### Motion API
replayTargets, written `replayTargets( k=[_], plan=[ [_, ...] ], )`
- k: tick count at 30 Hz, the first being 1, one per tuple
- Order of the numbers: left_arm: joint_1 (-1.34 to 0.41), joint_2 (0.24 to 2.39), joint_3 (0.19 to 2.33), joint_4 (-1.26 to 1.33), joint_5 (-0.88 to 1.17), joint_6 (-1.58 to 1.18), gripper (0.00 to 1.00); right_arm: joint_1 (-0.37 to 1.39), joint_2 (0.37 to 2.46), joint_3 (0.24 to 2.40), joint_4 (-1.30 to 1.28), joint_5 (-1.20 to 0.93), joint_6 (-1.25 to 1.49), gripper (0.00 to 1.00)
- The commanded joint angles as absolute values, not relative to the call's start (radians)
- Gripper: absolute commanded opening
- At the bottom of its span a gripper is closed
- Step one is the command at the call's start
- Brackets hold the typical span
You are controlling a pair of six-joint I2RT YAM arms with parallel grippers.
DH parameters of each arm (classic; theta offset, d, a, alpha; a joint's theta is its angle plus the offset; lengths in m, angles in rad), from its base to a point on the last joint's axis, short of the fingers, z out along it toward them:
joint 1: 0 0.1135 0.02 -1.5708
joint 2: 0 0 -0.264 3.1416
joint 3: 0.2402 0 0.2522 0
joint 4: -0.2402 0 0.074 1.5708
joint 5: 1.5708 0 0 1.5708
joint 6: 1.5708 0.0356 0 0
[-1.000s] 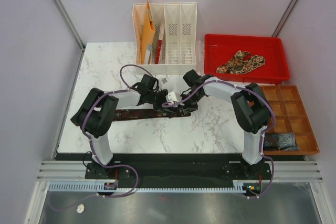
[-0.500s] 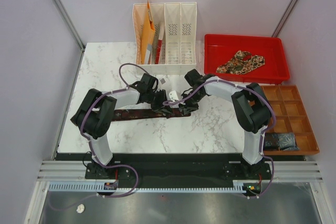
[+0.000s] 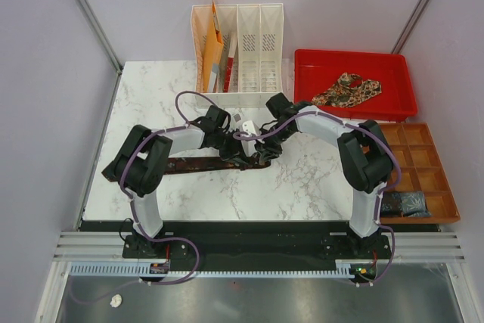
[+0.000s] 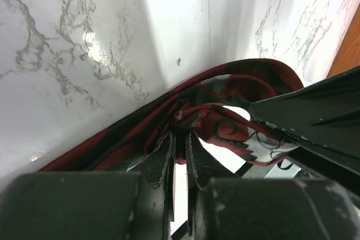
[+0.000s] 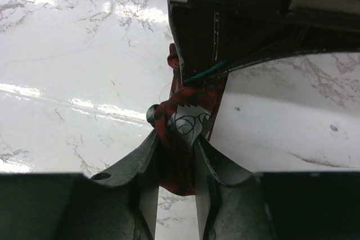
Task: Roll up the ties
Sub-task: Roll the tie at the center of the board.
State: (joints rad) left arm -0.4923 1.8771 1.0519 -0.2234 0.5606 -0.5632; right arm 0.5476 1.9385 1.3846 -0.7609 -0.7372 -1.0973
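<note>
Top external view: left end effector [image 4: 180, 134] and right end effector [image 5: 176, 139] both pinch the maroon tie [image 3: 189, 164] at its bunched end; its length runs leftward.

top cam high behind arm bases, looking down on whole counter [image 3: 151, 104], wrist cams low, close, looking out past left hand [image 4: 181, 133] and right hand [image 5: 179, 136], all three share maroon tie [image 3: 193, 164] mid-counter

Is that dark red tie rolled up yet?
Barely: the maroon tie mostly lies flat; only one end is bunched up.
</note>
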Motion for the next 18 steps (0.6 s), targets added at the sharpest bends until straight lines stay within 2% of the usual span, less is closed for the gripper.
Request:
replayTargets(
  k=[1,11,18],
  plan=[
    [-0.491,1.925,1.065,-0.250,0.514,-0.528,0.08,0.572,1.917,1.427,-0.719,-0.811,-1.054,0.38],
    [-0.491,1.944,1.066,-0.238,0.534,-0.546,0.07,0.623,1.960,1.410,-0.638,-0.769,-1.005,0.45],
    [-0.491,1.947,1.071,-0.229,0.563,-0.552,0.06,0.684,2.012,1.420,-0.574,-0.600,-0.937,0.53]
  ],
)
